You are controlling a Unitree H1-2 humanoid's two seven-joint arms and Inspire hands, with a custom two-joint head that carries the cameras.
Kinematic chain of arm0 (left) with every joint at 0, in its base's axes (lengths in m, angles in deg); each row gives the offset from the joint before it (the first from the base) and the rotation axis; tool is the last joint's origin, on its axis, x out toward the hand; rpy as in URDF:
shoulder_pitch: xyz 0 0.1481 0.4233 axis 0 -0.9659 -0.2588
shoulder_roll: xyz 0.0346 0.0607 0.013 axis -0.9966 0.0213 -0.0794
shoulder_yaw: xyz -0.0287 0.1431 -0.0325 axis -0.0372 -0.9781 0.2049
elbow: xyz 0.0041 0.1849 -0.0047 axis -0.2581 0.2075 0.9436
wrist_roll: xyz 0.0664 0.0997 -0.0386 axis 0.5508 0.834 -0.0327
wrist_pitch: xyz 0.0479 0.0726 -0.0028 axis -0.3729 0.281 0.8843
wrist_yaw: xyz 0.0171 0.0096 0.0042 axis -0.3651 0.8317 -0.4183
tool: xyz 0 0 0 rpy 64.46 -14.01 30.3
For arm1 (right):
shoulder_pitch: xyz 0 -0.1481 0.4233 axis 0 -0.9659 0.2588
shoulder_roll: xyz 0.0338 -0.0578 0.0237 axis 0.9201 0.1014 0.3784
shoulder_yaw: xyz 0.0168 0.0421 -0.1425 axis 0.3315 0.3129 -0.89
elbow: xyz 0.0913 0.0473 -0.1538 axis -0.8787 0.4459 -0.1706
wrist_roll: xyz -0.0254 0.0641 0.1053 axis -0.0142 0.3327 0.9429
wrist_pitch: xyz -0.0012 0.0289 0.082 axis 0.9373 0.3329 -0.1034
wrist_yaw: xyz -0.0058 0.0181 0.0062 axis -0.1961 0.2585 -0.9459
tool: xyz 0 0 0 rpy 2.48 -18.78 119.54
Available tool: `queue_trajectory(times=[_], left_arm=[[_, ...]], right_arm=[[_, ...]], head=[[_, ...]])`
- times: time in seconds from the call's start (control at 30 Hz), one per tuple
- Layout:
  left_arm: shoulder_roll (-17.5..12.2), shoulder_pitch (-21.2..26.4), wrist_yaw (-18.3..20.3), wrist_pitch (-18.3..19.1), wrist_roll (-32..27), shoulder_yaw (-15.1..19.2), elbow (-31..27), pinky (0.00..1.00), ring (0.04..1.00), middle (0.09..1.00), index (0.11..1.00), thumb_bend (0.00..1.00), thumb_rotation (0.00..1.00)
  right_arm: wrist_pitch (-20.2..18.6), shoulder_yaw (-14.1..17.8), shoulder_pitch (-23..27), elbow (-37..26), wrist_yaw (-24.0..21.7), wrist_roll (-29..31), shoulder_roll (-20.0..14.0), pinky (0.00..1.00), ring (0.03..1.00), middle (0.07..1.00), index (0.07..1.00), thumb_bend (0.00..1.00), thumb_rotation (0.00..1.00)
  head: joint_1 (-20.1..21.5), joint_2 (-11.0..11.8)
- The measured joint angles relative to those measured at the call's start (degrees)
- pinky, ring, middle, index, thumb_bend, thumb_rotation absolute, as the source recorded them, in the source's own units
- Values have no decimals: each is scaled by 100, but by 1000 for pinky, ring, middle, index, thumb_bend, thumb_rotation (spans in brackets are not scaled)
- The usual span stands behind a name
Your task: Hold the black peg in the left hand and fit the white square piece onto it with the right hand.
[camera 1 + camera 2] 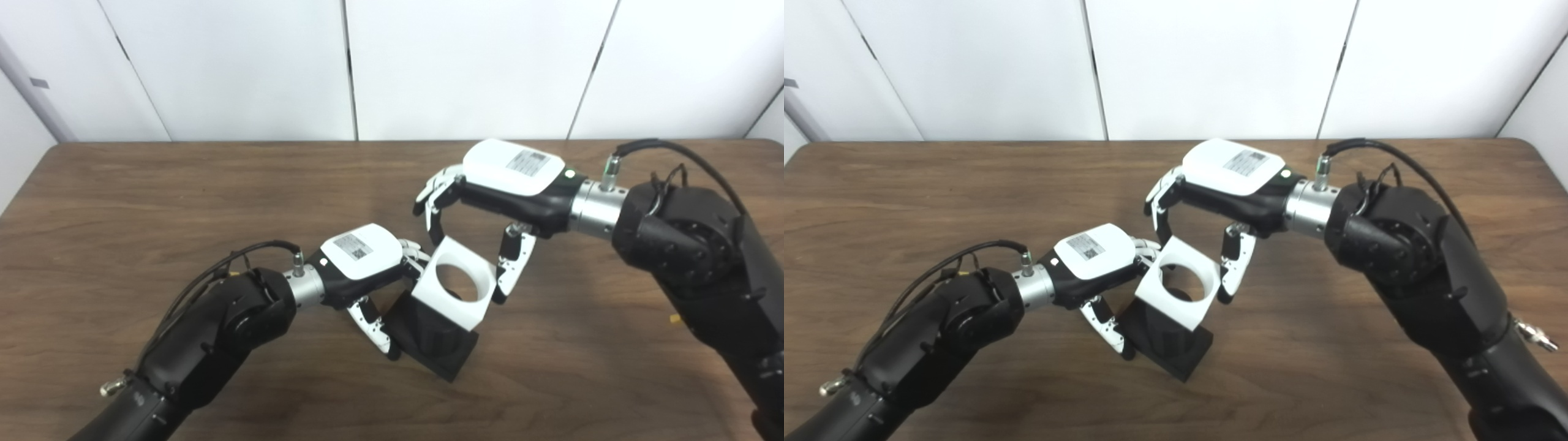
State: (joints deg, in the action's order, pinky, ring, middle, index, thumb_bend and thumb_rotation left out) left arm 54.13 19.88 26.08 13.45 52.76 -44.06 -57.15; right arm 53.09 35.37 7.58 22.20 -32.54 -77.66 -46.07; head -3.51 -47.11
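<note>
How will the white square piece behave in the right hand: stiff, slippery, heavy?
The white square piece looks rigid, with crisp edges and a clean round hole. Its smooth faces may slip between the right hand's fingers. Being hollow, it is probably light.

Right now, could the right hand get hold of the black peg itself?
Probably not. The white piece sits over the peg, held by the right hand, and the left hand grips the peg's other side, so little of it is free.
</note>
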Motion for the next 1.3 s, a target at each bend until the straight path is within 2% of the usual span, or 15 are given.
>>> queue_trajectory(times=[1.3], left_arm=[[14, -7, -11, 59, 63, -44, -76, 722, 873, 852, 489, 521, 77]], right_arm=[[53, -93, -144, 117, -74, 22, 40, 682, 807, 761, 481, 519, 136]], head=[[-62, -88]])
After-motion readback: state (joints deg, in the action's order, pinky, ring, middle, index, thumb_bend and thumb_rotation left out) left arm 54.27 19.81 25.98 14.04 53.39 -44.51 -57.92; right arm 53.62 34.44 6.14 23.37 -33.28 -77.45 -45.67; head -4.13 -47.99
